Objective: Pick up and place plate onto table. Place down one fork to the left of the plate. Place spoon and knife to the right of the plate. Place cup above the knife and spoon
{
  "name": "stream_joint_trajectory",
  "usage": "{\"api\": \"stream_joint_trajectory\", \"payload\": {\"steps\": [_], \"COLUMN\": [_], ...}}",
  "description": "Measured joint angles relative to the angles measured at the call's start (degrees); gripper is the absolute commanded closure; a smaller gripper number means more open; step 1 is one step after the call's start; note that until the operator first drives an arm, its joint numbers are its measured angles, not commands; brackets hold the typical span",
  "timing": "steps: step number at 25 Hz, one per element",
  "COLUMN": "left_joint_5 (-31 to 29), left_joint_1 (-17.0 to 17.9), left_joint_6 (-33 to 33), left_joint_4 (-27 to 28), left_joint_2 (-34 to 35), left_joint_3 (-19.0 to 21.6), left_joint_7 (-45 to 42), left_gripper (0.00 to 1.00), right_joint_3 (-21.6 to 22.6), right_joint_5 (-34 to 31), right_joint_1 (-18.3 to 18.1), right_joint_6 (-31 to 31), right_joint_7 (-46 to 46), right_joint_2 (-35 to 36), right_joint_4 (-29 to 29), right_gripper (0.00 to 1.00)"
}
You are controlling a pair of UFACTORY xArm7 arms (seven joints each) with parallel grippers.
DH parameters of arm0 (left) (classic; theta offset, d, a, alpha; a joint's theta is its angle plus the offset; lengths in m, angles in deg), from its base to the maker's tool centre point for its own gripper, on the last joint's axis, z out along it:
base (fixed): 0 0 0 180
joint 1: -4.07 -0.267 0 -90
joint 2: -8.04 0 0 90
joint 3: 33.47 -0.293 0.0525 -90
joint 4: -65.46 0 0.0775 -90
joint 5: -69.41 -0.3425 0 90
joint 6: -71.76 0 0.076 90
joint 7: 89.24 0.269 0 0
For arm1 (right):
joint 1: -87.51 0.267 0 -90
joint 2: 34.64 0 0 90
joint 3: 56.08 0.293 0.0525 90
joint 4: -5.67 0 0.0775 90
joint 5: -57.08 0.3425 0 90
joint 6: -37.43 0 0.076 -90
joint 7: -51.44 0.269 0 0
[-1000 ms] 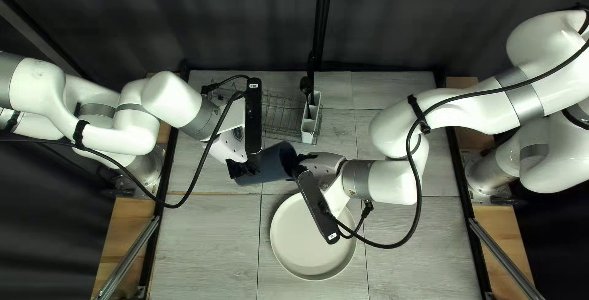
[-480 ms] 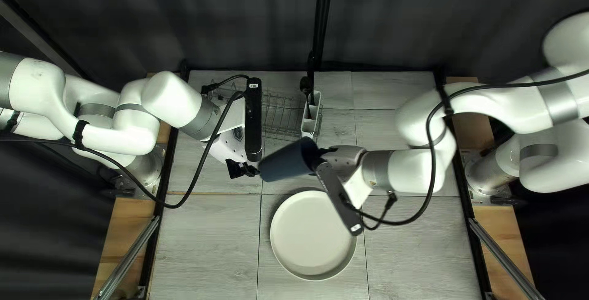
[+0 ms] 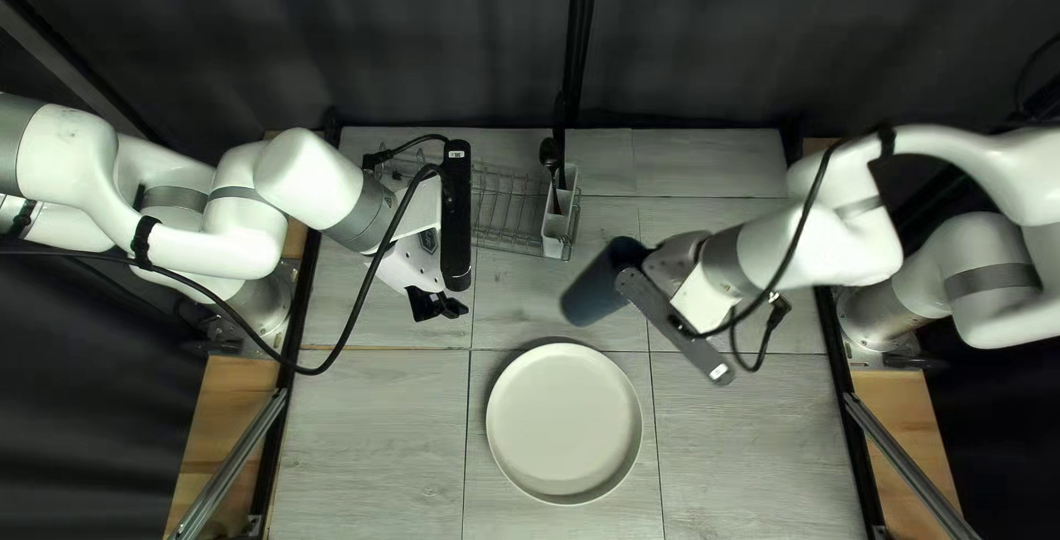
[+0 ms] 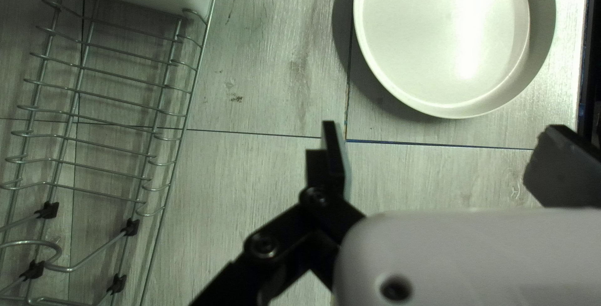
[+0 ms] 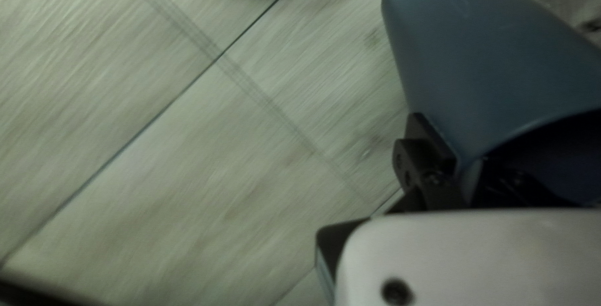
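Note:
In the top left view, my right gripper (image 3: 634, 262) holds a dark blue cup (image 3: 594, 288) tilted above the table, right of centre. The right wrist view has my right gripper (image 5: 460, 163) shut on the wall of the cup (image 5: 482, 62), one finger outside and one inside its mouth. My left gripper (image 3: 444, 306) stays left of the cup; in the left wrist view my left gripper (image 4: 446, 146) stands open and empty. The plate (image 3: 564, 423) lies on the table near the front centre. Dark-ended cutlery (image 3: 550, 151) stands in the holder; its kinds cannot be told.
A wire dish rack (image 3: 508, 203) occupies the back of the table, partly behind my left arm. The white cutlery holder (image 3: 555, 233) is attached at its right end. In the left wrist view the rack (image 4: 119, 93) lies beside my gripper.
My right arm has drawn back to the right with the cup, away from my left gripper and off the plate. The cup was against my left gripper a second ago. The left arm has stayed put.

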Motion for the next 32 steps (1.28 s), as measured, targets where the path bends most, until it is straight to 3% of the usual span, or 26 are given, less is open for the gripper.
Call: {"api": "stream_joint_trajectory", "payload": {"steps": [6, 11, 22, 27, 32], "left_joint_5": [0.0, 0.0, 0.0, 0.0, 0.0], "left_joint_1": [0.0, 0.0, 0.0, 0.0, 0.0], "left_joint_6": [0.0, 0.0, 0.0, 0.0, 0.0], "left_joint_4": [0.0, 0.0, 0.0, 0.0, 0.0], "left_joint_2": [0.0, 0.0, 0.0, 0.0, 0.0], "left_joint_3": [0.0, 0.0, 0.0, 0.0, 0.0], "left_joint_7": [0.0, 0.0, 0.0, 0.0, 0.0], "left_gripper": [0.00, 0.00, 0.00, 0.00, 0.00], "right_joint_3": [-4.4, -5.0, 0.0, 1.0, 1.2], "right_joint_5": [5.3, 4.8, -8.3, -10.8, -11.2], "right_joint_1": [0.7, 0.4, 0.7, 1.7, 2.0], "right_joint_6": [8.0, 11.0, 22.8, 24.2, 22.2], "right_joint_7": [-11.4, -12.4, 15.8, 22.4, 23.5], "right_joint_2": [5.1, 8.5, 19.3, 22.4, 22.8], "right_joint_4": [4.5, 6.3, 14.2, 16.0, 15.4], "right_gripper": [1.00, 1.00, 1.00, 1.00, 1.00]}}
